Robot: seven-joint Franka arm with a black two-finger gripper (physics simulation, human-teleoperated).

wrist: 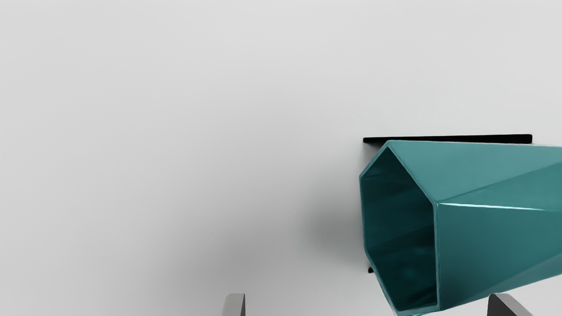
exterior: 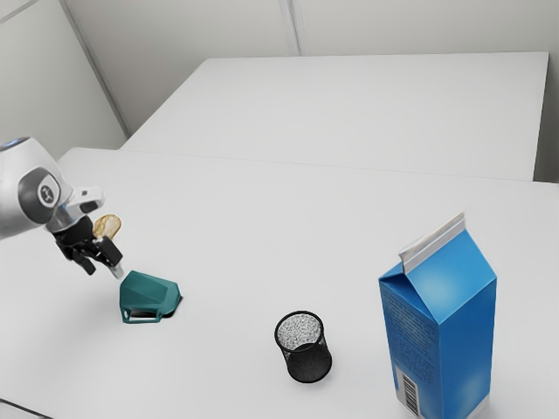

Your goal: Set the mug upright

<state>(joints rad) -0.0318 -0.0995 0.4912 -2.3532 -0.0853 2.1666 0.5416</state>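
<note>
Lying flat along its long axis, the mug [wrist: 491,237] aims its mouth [wrist: 400,232] across the empty, widely spread hand [exterior: 105,270].

Room, type unclear: 2 white tables [exterior: 376,109], pale walls [exterior: 175,30].

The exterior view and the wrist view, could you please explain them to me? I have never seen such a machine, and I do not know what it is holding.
The machine is a robot arm with a black two-finger gripper. The exterior view comes from a camera at the arm's side. The wrist view comes from a camera on its hand, so its fingertips appear at the bottom edge.

On the table are a teal mug lying on its side, a black mesh cup and a blue carton. Behind the gripper is something tan that I cannot identify.

Nothing is held: the fingers stand apart, with the mug close by.
</note>
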